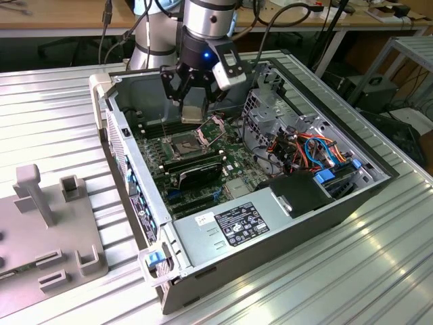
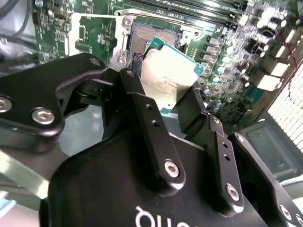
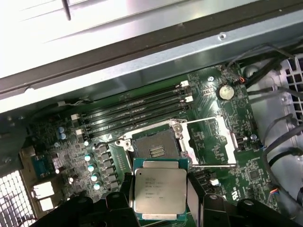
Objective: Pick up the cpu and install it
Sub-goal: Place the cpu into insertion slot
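Though black fingers (image 3: 128, 191) hide its side edges, the cpu (image 3: 159, 191) sits clamped in the gripper (image 2: 160, 86), above the open socket (image 3: 156, 147).

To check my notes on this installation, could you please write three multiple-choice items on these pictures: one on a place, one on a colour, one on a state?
1. Where is the cpu?
A. on the table outside the case
B. held by the gripper over the motherboard
C. lying on the power supply

2. What colour is the motherboard?
A. red
B. white
C. green

3. How is the socket?
A. empty, frame swung open
B. clamped shut
C. under a cooler

Answers:
1 B: the fingers grip the cpu's edges just short of the socket.
2 C: the board is green in both wrist views.
3 A: the socket's bare contacts show.
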Motion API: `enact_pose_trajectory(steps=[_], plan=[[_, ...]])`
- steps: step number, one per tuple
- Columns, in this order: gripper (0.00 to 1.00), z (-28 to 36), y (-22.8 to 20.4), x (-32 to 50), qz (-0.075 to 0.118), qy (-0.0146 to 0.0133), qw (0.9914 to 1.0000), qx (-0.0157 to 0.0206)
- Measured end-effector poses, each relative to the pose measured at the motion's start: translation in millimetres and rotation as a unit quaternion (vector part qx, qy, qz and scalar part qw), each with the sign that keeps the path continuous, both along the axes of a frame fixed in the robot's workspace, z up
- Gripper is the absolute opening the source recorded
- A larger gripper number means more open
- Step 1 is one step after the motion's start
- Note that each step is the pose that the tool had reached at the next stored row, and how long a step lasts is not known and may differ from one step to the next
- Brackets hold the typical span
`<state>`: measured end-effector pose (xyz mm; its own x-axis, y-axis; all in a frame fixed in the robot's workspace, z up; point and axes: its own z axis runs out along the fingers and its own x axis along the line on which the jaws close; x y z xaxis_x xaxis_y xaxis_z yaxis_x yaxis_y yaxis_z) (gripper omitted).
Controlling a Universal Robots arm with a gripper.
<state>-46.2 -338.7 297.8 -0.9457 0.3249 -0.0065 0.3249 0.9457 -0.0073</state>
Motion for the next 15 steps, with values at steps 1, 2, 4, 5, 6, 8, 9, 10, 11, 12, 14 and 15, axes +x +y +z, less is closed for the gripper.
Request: enact_pose_trajectory(steps=[1, 2, 4, 5, 6, 8, 9, 10, 11, 12, 14, 15], plan=[[0.55, -0.1, 0.0, 0.0, -0.008, 0.0000, 0.99997, 0.0000], [0.55, -0.2, 0.0, 0.0, -0.019, 0.0000, 0.99983, 0.0000], [0.55, -0.5, 0.0, 0.0, -0.041, 0.0000, 0.99917, 0.0000], [0.55, -0.6, 0.0, 0.0, -0.052, 0.0000, 0.99866, 0.0000], [0.55, -0.6, 0.0, 0.0, -0.060, 0.0000, 0.99820, 0.0000], [0.55, -0.8, 0.0, 0.0, -0.078, 0.0000, 0.99698, 0.0000], [0.55, -0.9, 0.0, 0.0, -0.092, 0.0000, 0.99578, 0.0000], [0.55, -1.0, 0.0, 0.0, -0.102, 0.0000, 0.99480, 0.0000], [0.55, -1.1, 0.0, 0.0, -0.111, 0.0000, 0.99383, 0.0000], [0.55, -1.2, 0.0, 0.0, -0.126, 0.0000, 0.99207, 0.0000], [0.55, -1.4, 0.0, 0.0, -0.149, 0.0000, 0.98891, 0.0000], [0.55, -1.4, 0.0, 0.0, -0.158, 0.0000, 0.98742, 0.0000]])
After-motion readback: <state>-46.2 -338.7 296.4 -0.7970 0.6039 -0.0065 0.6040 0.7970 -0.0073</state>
